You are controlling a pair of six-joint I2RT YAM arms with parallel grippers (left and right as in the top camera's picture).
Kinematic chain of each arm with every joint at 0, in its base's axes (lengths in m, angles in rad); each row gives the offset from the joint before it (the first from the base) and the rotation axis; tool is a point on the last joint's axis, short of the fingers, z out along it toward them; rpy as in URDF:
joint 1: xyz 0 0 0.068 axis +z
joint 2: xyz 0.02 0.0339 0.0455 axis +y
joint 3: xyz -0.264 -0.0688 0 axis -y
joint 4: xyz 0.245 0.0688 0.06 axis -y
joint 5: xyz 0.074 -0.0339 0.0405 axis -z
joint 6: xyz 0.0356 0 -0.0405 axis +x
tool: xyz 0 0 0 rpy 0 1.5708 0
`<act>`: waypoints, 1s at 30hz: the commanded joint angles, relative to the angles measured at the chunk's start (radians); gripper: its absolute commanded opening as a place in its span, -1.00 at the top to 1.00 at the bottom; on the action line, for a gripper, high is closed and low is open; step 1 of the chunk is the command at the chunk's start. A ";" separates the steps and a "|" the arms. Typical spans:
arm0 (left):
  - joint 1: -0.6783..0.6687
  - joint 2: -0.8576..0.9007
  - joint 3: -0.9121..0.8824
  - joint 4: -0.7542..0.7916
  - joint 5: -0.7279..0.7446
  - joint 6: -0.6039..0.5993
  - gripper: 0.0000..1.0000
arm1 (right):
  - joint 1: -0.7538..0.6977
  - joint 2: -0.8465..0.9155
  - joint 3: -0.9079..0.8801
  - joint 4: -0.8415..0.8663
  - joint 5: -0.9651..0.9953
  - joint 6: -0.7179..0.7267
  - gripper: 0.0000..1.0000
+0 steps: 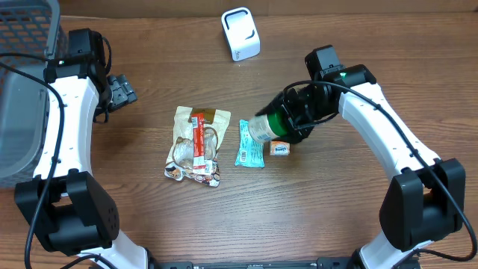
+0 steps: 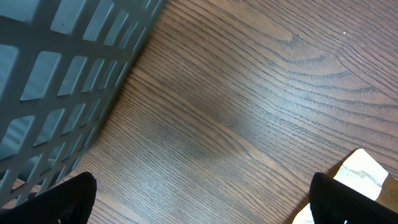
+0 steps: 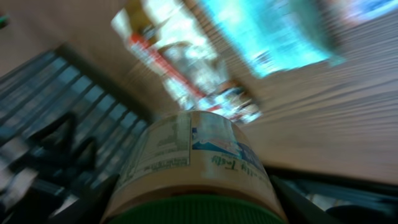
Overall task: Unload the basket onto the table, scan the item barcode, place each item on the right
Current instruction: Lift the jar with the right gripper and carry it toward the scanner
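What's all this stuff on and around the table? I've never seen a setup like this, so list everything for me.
table: one, brown wood, under everything
basket: one, grey, left edge
small white device: one, white, far middle of the table
snack bag: one, tan with a red label, centre
wrapped bar: one, light blue, just right of the snack bag
small box: one, orange and white, right of the bar
bottle: one, green lid and pale label, in the right gripper
left arm: one, white and black, left side
right arm: one, white and black, right side
left gripper: one, black, open, near the basket
right gripper: one, black, closed on the bottle
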 commanded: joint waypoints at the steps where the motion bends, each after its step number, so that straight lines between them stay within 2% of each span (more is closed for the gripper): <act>1: 0.002 -0.021 0.020 0.001 -0.010 0.026 -0.99 | -0.002 -0.013 0.015 0.022 -0.185 0.051 0.93; 4: 0.002 -0.021 0.020 0.001 -0.010 0.026 -1.00 | -0.003 -0.013 0.015 0.024 -0.200 0.051 0.92; 5: 0.002 -0.021 0.020 0.001 -0.010 0.026 -1.00 | -0.003 -0.013 0.015 0.024 -0.201 0.051 0.81; 8: 0.002 -0.021 0.020 0.001 -0.010 0.026 -0.99 | -0.002 -0.013 0.015 0.024 -0.223 0.051 0.71; 9: 0.002 -0.021 0.020 0.001 -0.010 0.026 -0.99 | -0.003 -0.013 0.015 0.024 -0.242 0.052 0.74; 10: 0.002 -0.021 0.020 0.001 -0.010 0.026 -1.00 | -0.003 -0.013 0.015 0.024 -0.257 0.052 0.88; 11: 0.002 -0.021 0.020 0.001 -0.010 0.026 -0.99 | -0.003 -0.013 0.015 0.024 -0.281 0.053 0.93; 24: 0.002 -0.021 0.020 0.001 -0.010 0.026 -0.99 | -0.003 -0.013 0.015 0.024 -0.306 0.097 0.93; 27: 0.002 -0.021 0.020 0.001 -0.010 0.026 -1.00 | -0.003 -0.013 0.015 0.032 -0.208 0.097 0.93; 30: 0.002 -0.021 0.020 0.001 -0.010 0.026 -1.00 | -0.002 -0.013 0.015 0.059 0.012 0.096 0.93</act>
